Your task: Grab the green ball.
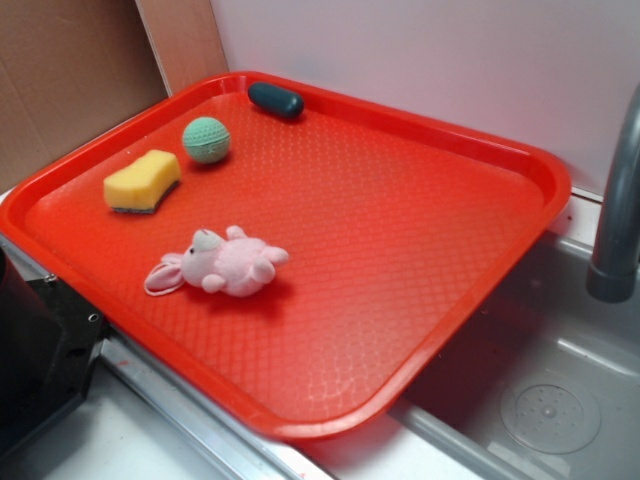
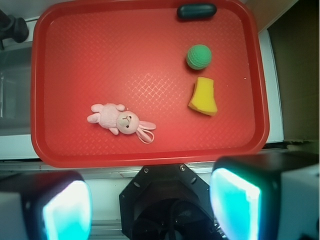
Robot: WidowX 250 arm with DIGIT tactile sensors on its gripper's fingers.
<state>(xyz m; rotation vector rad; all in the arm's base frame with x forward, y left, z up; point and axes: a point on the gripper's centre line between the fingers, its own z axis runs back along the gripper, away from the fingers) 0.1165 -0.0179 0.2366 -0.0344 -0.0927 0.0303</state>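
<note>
— Between the two lit fingertips at the bottom of the wrist view, what do you make of the pincer?

— Its jaws stand wide apart, one glowing pad on each side, with nothing between them but the black robot base beneath. It holds nothing and sits well back from the red tray, short of the tray's near rim.

— And moving out from it?

— First thing ahead, a little to the left, is the pink plush bunny, lying flat. Farther ahead and to the right lies the yellow sponge. Just beyond the sponge, close but not touching, is the green ball, the knitted mint-green one. Farthest out, against the tray's far rim, is the dark green capsule; that smooth oblong one is not the target.

— So how far along is the grab?

— By my reading, barely begun. The ball rests untouched on the tray, well apart from the pincer. Everything remains: travel forward and right past the sponge, come down over the ball, close on it, lift.

— Any writing or brand to read?

— None that I can find. The tray, toys and sponge look unmarked, and the sink and grey faucet beside the tray show no legible label.
</note>
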